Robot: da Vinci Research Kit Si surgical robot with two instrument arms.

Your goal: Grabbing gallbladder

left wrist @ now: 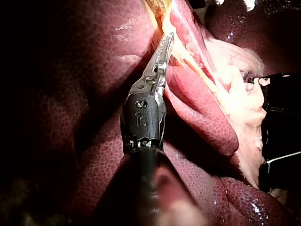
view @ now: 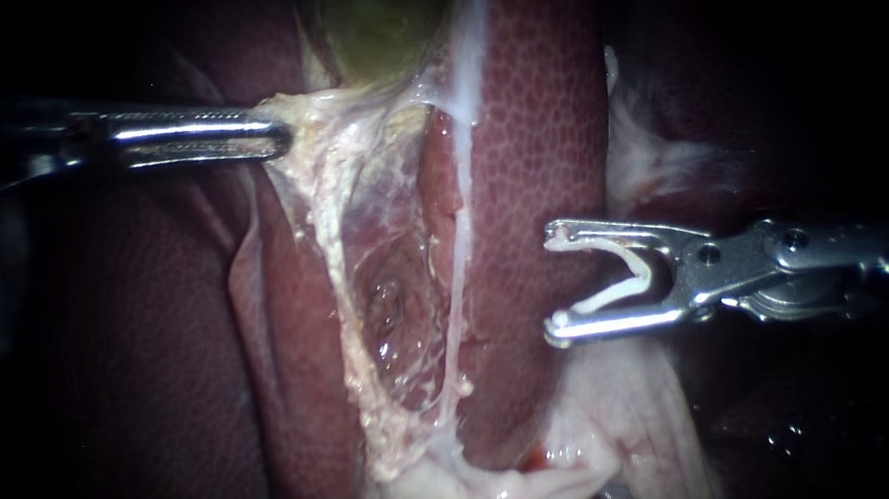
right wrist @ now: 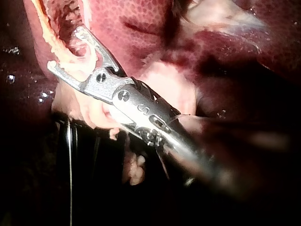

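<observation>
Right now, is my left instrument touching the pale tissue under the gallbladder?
Touching. In the endoscope view the left instrument has its jaws shut on the pale tissue, just below the gallbladder.

The left instrument (view: 281, 140) is shiny silver. The stringy tissue (view: 333, 175) at its jaws is cream and pale yellow, and the gallbladder (view: 374, 26) just past them is a dull yellow-green. The right instrument (view: 551, 281) is silver-grey with a white clip (view: 613, 296) between its jaws. The liver (view: 540, 134) ahead of those jaws is dark red with tiny darker dots all over, like a net, and a thin milky-white strand (view: 456, 280) runs down it.
</observation>
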